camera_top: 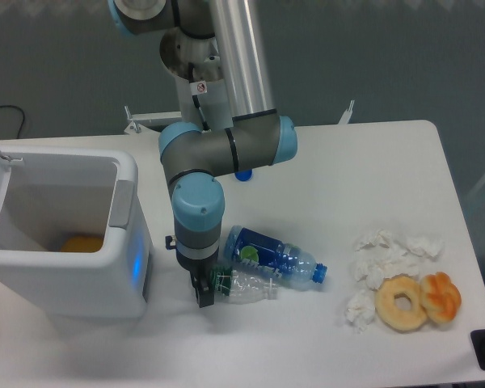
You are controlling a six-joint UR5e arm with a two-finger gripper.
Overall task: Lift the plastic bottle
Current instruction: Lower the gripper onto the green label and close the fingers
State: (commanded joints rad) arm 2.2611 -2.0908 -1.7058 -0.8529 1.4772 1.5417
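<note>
The plastic bottle is small and clear with a dark green label band. It lies on its side on the white table, just in front of the larger bottle with a blue label and blue cap. My gripper points straight down at the small bottle's left end, by the green band. One dark finger shows on the near side of the bottle. The other finger is hidden under the wrist, so the jaw gap does not show. The bottle rests on the table.
A white bin with its lid open stands at the left, an orange item inside. Crumpled tissues, a donut and a pastry lie at the right. A small blue object sits behind the arm.
</note>
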